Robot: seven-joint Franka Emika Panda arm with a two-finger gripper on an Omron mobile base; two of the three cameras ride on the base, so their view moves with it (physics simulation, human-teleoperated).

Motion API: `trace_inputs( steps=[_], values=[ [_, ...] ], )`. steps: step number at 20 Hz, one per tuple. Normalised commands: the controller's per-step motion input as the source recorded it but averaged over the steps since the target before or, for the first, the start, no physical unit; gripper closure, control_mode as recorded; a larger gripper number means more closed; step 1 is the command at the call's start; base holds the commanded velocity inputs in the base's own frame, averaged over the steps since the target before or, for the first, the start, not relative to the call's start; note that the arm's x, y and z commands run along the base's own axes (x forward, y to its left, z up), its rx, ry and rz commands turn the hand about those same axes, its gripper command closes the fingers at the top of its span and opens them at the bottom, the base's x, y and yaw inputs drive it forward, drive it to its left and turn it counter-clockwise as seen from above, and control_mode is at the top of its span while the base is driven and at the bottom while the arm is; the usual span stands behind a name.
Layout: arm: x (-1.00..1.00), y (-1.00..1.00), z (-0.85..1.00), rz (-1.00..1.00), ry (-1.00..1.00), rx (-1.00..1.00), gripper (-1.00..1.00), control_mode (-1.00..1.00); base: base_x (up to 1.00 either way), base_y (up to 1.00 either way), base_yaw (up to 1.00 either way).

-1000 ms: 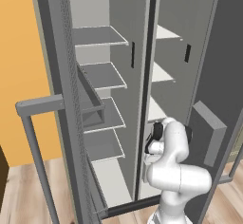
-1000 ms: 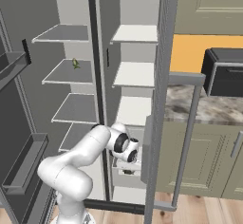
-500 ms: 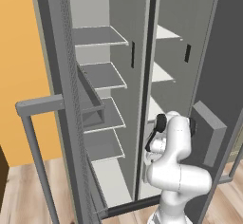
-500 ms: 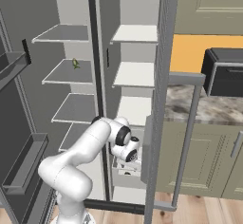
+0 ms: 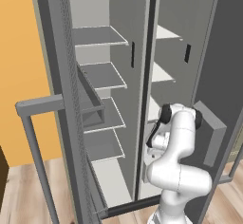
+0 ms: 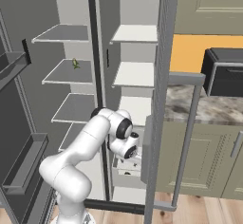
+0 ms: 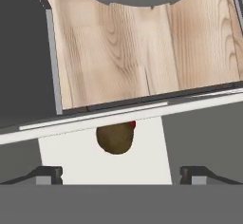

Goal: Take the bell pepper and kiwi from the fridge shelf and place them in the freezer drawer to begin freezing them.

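**Ana:** Since a second ago the arm's elbow has climbed and the wrist has swung up and further into the right-hand fridge compartment; the base has not driven, as the shelves sit in the same places in both base views.

**Ben:** And the hand?

**Ana:** It hangs low in that compartment, pointing down, just below the lowest white shelf. In the hand view its two dark fingertips stand far apart at the bottom, so the hand is spread wide and carries nothing.

**Ben:** Where is the fruit?

**Ana:** The kiwi lies on a pale surface straight under the hand, between the fingertips and a little beyond them. A sliver of red, very likely the bell pepper, peeks out touching the kiwi's far side, mostly hidden behind a grey bar.

**Ben:** Is that pale surface the freezer drawer?

**Ana:** Probably, though its walls are not clear enough to be sure. If so, both fruits may already be where the task wants them, and the lifting arm would be pulling clear. If it is a shelf, the kiwi is the next pick.

**Ben:** Anything else?

**Ana:** A small green-yellow item rests on a left-compartment shelf, well apart from the hand.
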Motion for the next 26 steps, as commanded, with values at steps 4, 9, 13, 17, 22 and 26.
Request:
trace_inputs(
  steps=[4,9,13,17,22,26],
  values=[
    [-0.01,0.14,0.35,0.0,-0.03,0.0,-1.0,-1.0,0.0,0.0,0.0],
    [-0.15,0.22,0.32,0.0,-0.07,0.0,-1.0,-1.0,0.0,0.0,0.0],
    [-0.25,0.23,0.44,0.0,-0.09,0.0,-1.0,-1.0,0.0,0.0,0.0],
    [-0.23,0.2,0.44,0.0,-0.08,-0.01,-1.0,-1.0,0.0,0.0,0.0],
    [-0.25,0.12,0.51,0.0,-0.07,-0.01,-1.0,-1.0,0.0,0.0,0.0],
    [-0.24,0.05,0.45,0.0,-0.07,-0.01,-1.0,-1.0,0.0,0.0,0.0]
  ],
)
